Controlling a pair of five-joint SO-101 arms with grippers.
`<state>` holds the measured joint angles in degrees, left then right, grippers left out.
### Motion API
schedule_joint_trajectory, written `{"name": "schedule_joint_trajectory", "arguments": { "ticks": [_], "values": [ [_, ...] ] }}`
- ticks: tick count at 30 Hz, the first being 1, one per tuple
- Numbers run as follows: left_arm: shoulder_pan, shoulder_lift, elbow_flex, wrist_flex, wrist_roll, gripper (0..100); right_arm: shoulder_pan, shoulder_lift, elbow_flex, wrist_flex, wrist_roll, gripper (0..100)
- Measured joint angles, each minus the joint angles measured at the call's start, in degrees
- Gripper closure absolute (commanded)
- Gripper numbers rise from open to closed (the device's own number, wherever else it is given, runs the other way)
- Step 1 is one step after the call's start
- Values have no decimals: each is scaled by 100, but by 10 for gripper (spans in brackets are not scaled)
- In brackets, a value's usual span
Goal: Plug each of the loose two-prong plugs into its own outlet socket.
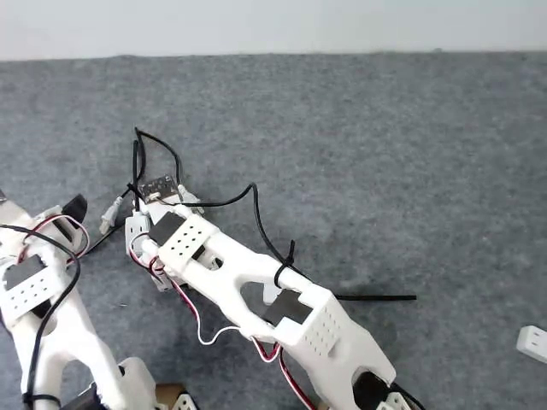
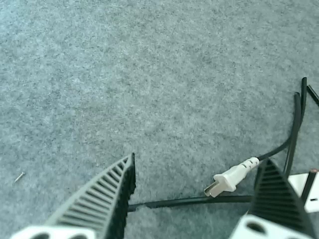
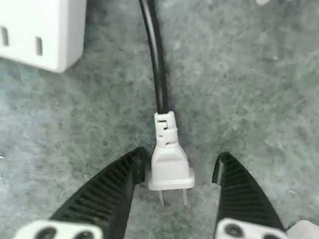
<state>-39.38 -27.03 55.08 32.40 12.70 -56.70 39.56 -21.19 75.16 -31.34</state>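
A white plug (image 3: 169,169) is seen on the table (image 3: 259,74) between the spread fingers of the right end effector (image 3: 182,155), ungripped. Its black cord (image 3: 154,59) is led away past a white outlet (image 3: 45,30). A second plug (image 2: 229,178) is seen close to one parted finger of the left end effector (image 2: 199,160).

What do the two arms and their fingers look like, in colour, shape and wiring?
The left arm and the right arm are white plastic with black motor blocks and panels dotted with small holes. Red, white and black wires run along them. The fingers are black, pointed and ribbed.
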Motion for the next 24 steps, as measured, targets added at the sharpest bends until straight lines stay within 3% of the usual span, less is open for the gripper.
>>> {"name": "schedule_joint_trajectory", "arguments": {
  "ticks": [3, 18, 24],
  "values": [
    [0, 0, 0, 0, 0, 629, 176, 0, 9, 9, 0, 994],
    [0, 0, 0, 0, 0, 629, 387, 0, 18, 9, 35, 991],
    [0, 0, 0, 0, 0, 629, 378, 18, -255, 378, 835, 991]
  ]
}}
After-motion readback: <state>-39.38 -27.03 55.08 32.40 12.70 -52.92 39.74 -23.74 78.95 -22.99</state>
